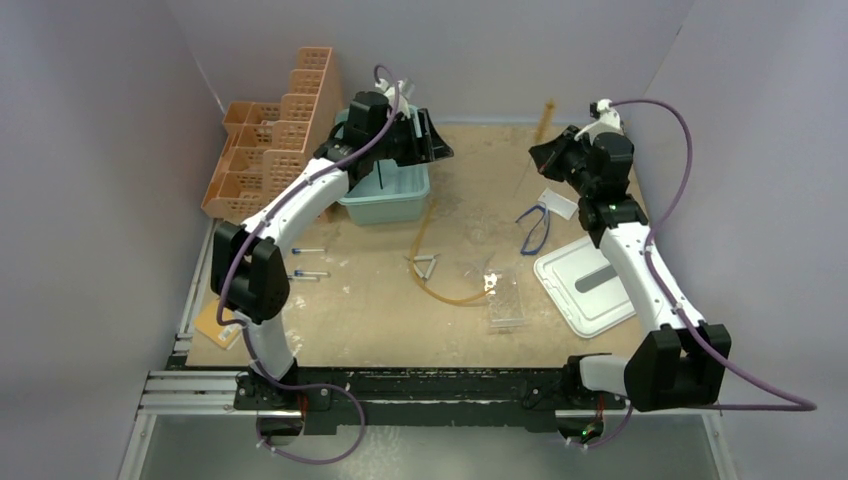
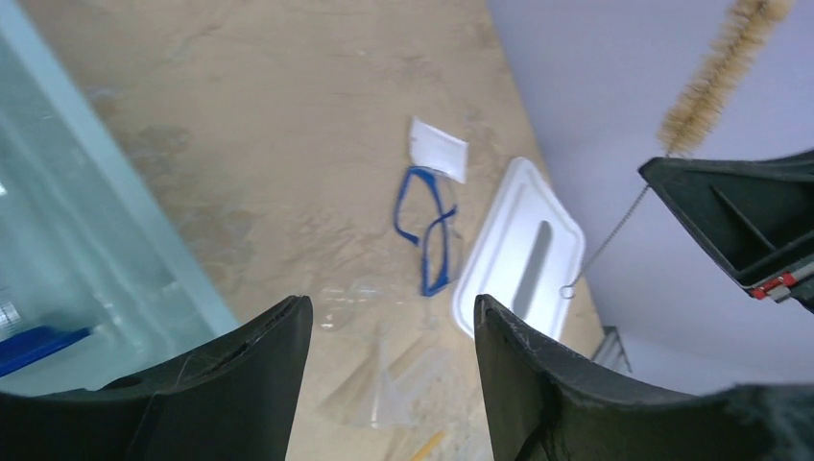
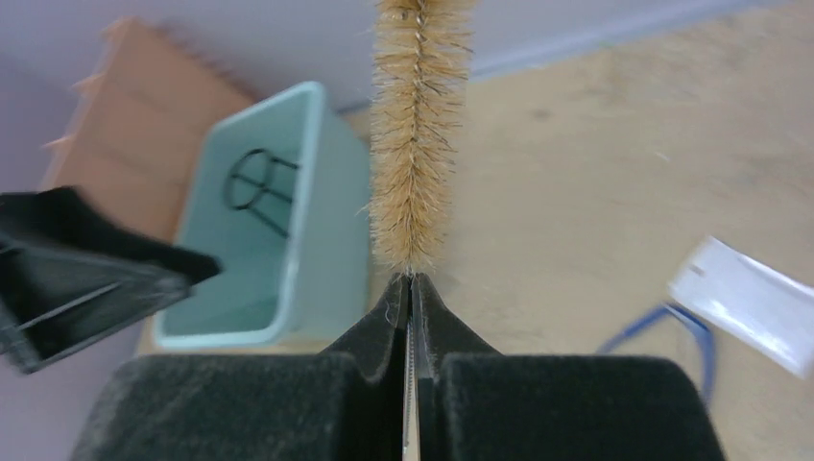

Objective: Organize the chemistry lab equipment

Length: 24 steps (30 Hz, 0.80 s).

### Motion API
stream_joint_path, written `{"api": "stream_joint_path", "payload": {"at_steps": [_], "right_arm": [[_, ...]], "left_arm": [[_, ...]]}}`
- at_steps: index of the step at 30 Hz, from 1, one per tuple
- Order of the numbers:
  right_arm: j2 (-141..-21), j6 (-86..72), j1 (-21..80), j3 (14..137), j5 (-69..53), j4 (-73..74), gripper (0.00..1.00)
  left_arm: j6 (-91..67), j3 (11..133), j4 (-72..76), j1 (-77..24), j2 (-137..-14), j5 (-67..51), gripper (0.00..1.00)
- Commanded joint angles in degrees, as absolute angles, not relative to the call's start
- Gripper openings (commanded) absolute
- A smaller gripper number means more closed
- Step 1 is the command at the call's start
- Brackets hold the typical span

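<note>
Right pincer is clenched on the brush by its wire stem, bristles jutting at 12 o'clock from its tips. Left pincer gapes, holding nothing; bin at its 9 o'clock, goggles at 12.

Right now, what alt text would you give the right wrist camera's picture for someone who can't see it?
The right gripper is shut on the wire stem of a tan bottle brush, whose bristles run up out of the top of the picture. On the left, a green bin holds a black wire ring; blue goggles and a white card lie on the table at right.
</note>
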State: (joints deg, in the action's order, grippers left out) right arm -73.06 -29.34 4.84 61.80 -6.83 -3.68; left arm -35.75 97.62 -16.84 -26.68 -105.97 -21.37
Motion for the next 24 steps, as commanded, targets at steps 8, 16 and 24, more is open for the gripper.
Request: {"api": "stream_joint_path", "payload": {"at_steps": [8, 16, 24], "right_arm": [[-78.08, -37.26, 8.10, 69.86, -35.12, -23.00, 0.00], [-80.08, -43.85, 9.18, 70.99, -40.23, -30.01, 0.00], [-80.91, -46.49, 9.22, 73.36, -42.19, -31.64, 0.00]], "left_arm": [[-44.55, 87.91, 13.12, -31.21, -96.50, -33.21, 0.65], [-46.43, 88.15, 17.99, -32.98, -97.18, -36.12, 0.63], [-41.98, 89.77, 12.15, -33.66, -97.65, -32.51, 0.51]]}}
